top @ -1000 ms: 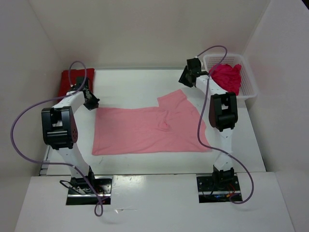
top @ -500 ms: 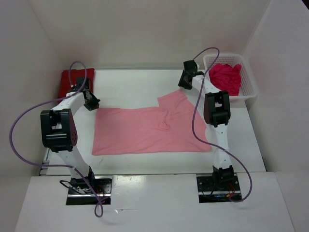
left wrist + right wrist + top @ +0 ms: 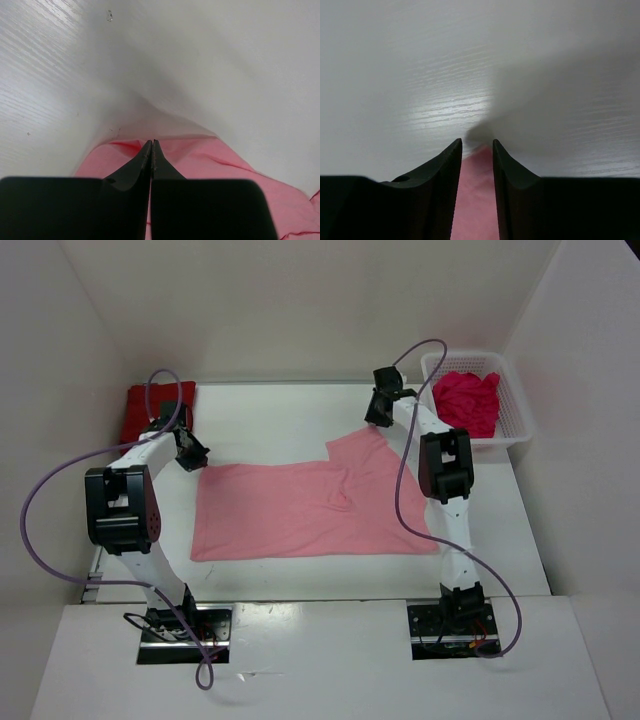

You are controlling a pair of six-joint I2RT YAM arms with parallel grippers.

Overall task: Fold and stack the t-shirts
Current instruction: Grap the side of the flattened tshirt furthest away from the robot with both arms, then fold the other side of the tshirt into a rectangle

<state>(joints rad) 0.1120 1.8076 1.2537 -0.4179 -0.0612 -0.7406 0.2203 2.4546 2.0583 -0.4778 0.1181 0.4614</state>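
Note:
The light pink t-shirt (image 3: 300, 510) lies spread flat mid-table, one sleeve pointing to the far right. My left gripper (image 3: 192, 455) is at its far left corner; in the left wrist view its fingers (image 3: 152, 141) are shut together on the pink cloth's (image 3: 210, 160) edge. My right gripper (image 3: 375, 420) is at the sleeve's far tip; in the right wrist view it (image 3: 477, 142) is open, jaws either side of the pink tip (image 3: 477, 200). The dark red t-shirt (image 3: 150, 410) lies folded at the far left. The crimson-magenta t-shirt (image 3: 468, 400) is bunched in the basket.
The white lattice basket (image 3: 515, 410) stands at the far right corner by the right wall. Walls close in the table at left, back and right. Purple cables loop from both arms.
My right gripper has come down to the pink sleeve's tip. The left gripper has stayed at the shirt's far left corner.

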